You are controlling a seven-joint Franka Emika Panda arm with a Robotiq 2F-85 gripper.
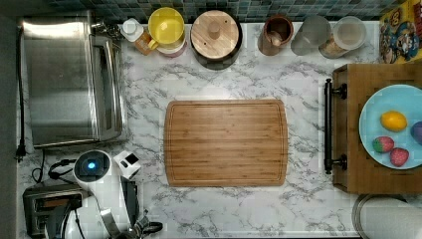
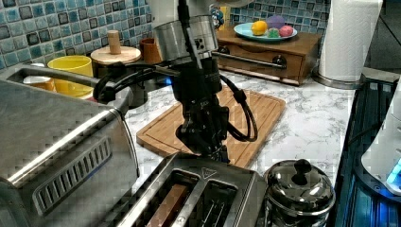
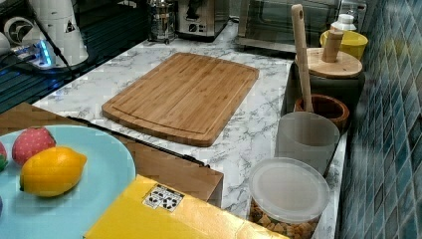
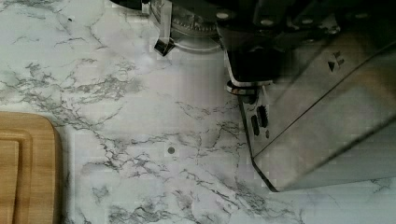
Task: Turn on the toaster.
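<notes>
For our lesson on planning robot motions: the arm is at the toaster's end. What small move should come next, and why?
Probably a short push straight down. In the left view the gripper sits at the end of the toaster, and the wrist view shows the black lever high on that end face. Pressing it down should start the toaster.

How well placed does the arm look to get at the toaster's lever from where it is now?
Probably well placed. In the left view the tool hangs right above the lever end of the toaster, with nothing between them. The steel pot stands close beside that end, so there is little room to that side.
</notes>
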